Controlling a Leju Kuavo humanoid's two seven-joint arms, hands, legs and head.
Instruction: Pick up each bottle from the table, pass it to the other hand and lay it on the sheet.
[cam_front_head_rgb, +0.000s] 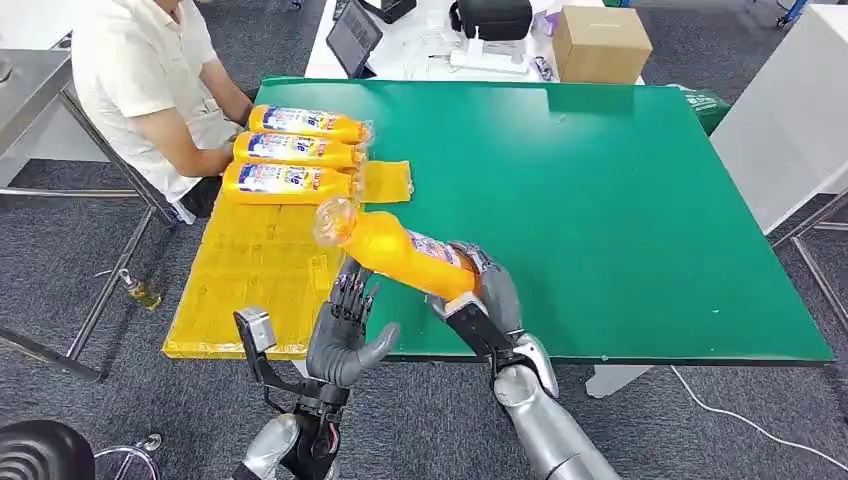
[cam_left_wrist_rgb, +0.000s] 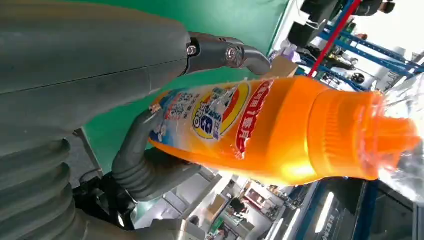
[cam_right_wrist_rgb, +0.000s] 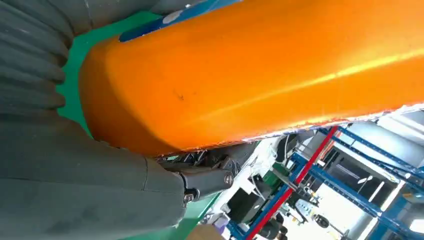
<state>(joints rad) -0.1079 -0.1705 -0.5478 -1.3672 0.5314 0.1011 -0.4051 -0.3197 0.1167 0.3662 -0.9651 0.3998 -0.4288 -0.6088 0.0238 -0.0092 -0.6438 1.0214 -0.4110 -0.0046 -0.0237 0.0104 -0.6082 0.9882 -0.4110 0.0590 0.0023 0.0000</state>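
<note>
My right hand grips an orange bottle by its lower body and holds it tilted above the table's front edge, with the clear-wrapped cap pointing up and left. My left hand is open with its fingers raised just under the bottle's neck end; I cannot tell if they touch it. In the left wrist view the bottle lies across, close past my left hand. Its orange base sits against my right hand. Three more orange bottles lie side by side at the far end of the yellow sheet.
The green table stretches to the right. A seated person has a forearm beside the sheet's far left corner. A cardboard box and a tablet stand on a white table behind.
</note>
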